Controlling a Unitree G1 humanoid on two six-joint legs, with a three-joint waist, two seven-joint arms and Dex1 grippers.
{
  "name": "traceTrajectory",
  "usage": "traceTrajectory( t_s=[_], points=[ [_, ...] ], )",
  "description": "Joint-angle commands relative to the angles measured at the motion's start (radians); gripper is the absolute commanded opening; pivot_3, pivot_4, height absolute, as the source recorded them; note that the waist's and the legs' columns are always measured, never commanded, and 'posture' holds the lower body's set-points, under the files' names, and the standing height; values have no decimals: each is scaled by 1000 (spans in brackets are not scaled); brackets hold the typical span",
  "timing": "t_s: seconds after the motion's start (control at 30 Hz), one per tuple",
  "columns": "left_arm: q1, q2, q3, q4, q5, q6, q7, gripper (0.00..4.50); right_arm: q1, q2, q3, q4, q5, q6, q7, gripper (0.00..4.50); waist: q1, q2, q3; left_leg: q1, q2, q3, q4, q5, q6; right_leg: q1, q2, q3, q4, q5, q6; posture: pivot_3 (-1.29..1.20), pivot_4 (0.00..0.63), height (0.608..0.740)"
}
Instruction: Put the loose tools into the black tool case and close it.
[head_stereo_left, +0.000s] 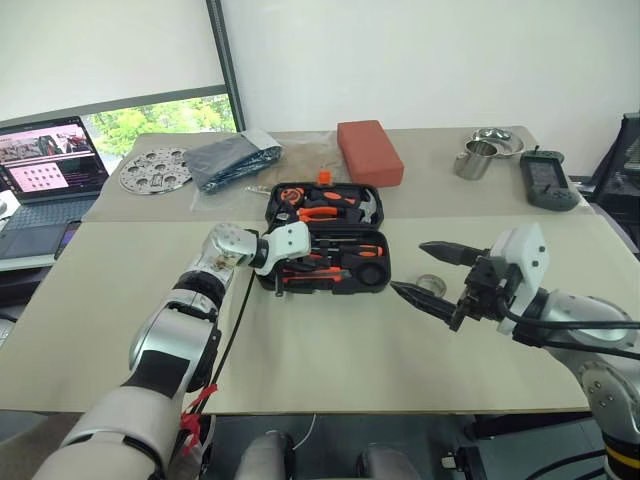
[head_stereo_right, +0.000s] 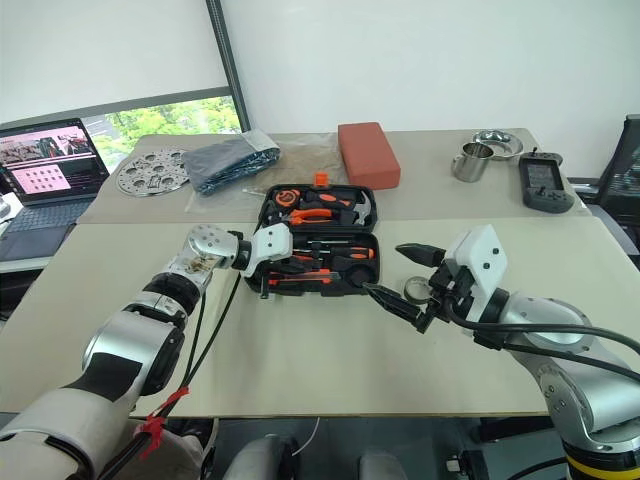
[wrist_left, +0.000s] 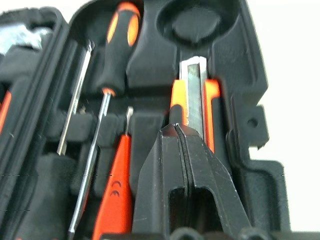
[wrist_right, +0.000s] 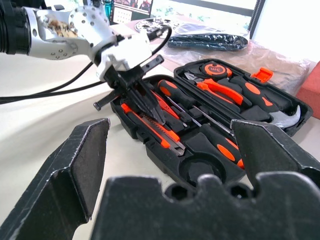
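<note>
two claws: left claw (wrist_right: 150, 107) pinched together over the open tool case (head_stereo_left: 375, 283), right claw (head_stereo_left: 428, 275) spread apart nearby.

The tool case (head_stereo_left: 325, 240) is lying open on the worktop (head_stereo_left: 330, 350) before me, lid half behind tray half. In the tray, the utility knife (wrist_left: 196, 107) is sitting beside the tester screwdriver (wrist_left: 116, 192) and a screwdriver (wrist_left: 116, 47). The tape roll (head_stereo_right: 416, 291) is resting just right of the case.
</note>
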Motion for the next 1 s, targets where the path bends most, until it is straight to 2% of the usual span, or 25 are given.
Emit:
traceTrajectory(
  t_s=[0.03, 0.2, 0.5, 0.6, 0.7, 0.93, 1.0],
  points=[
    [53, -2, -65, 50, 83, 33, 46, 43, -25, -12, -18, -16, 10, -4, 0, 4500, 1, 0, -2, 0, 0, 0, 0, 0, 0, 0, 0, 0, 0, 0, 0, 0, 150, 740],
    [47, -7, -36, 41, 42, 26, 46, 43, -30, -14, -15, -7, 6, -5, 5, 4500, 0, 0, -4, 2, 0, -1, 2, 0, 0, 3, 0, 0, 0, 0, 0, 0, 150, 740],
    [-19, 16, 136, -61, -168, 108, -151, 43, -40, -87, 38, 109, -98, 40, -3, 4500, -2, 3, -5, -8, 0, -1, 3, 0, 1, -6, 0, 0, 0, 0, 0, 0, 150, 740],
    [-16, 53, 157, -145, -223, 204, -274, 738, -50, -177, 109, 178, -125, 82, 84, 4500, -6, 3, -4, -8, 0, 0, 1, 0, 1, -6, 0, 0, -1, 0, 0, 0, 150, 740],
    [27, 96, 169, -354, -306, 358, -379, 1832, -139, -213, 200, 298, -169, 90, 153, 4500, -15, 3, -3, -8, 0, 0, 0, 0, 1, -6, 1, 0, -3, 0, 0, 0, 150, 740],
    [176, 226, 172, -863, -444, 703, -426, 4315, -367, -184, 407, 590, -341, 20, 274, 4500, -25, 4, -2, -7, 1, 0, 0, 0, 1, -6, 2, 1, -2, 0, 0, 0, 150, 740],
    [207, 274, 167, -971, -470, 778, -431, 4461, -417, -173, 455, 656, -386, 0, 318, 4500, -24, 5, -1, -7, 2, 0, 0, 0, 1, -6, 2, 1, -2, 0, 0, 0, 150, 740]
  ],
)
